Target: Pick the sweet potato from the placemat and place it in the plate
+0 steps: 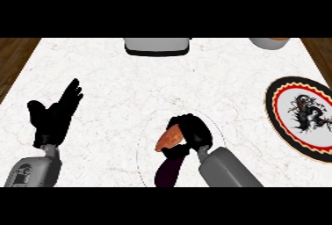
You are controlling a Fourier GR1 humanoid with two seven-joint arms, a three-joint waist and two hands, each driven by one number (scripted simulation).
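An orange-brown sweet potato (170, 138) lies on a pale round placemat (148, 132) near the middle front of the counter. My right hand (193, 130) curls round the sweet potato from its right side, fingers bent over its top. A dark purple vegetable (168, 170) lies just below it, partly hidden by my right forearm. The plate (304, 111), oval with a red, black and gold rim and a dark drawing on white, sits at the right edge with nothing on it. My left hand (53, 115) rests open at the left, fingers up.
A grey appliance (157, 45) stands at the back middle of the white marble counter (130, 83). A pale bowl (268, 42) with an orange rim shows at the back right. Brown wood floor borders the counter on both sides.
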